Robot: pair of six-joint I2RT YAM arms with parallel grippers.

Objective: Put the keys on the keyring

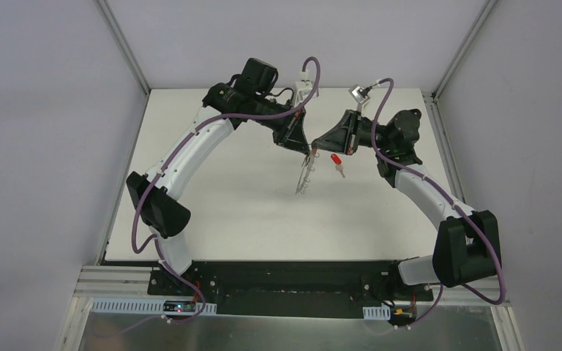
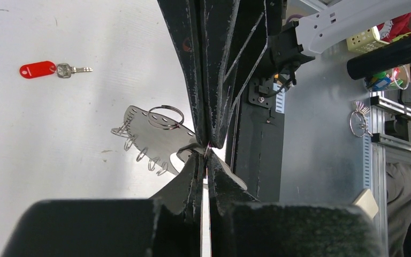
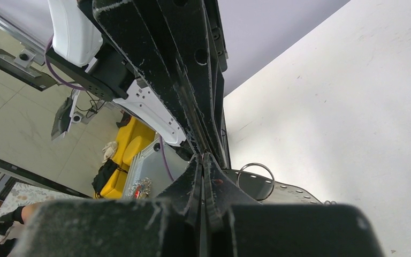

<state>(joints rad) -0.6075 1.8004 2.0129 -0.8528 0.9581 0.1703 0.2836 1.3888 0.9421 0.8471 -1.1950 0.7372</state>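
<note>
Centre-frame overhead, my left gripper clamps the keyring, right gripper closed alongside; red key lies just right, nearer that arm.

Top external: fixed, high behind near table edge, looked down over whole surface. Wrist cameras: arm-mounted, close-up, angled across tabletop. All three views shared keyring near centre.

Keyring: thin grey oval plate, small wire loops along one edge, one round split ring near the top, tilted, nearly edge-on from above, long axis 1 to 7 o'clock; red-tagged key lies flat at its 2 o'clock, near, not touching
</note>
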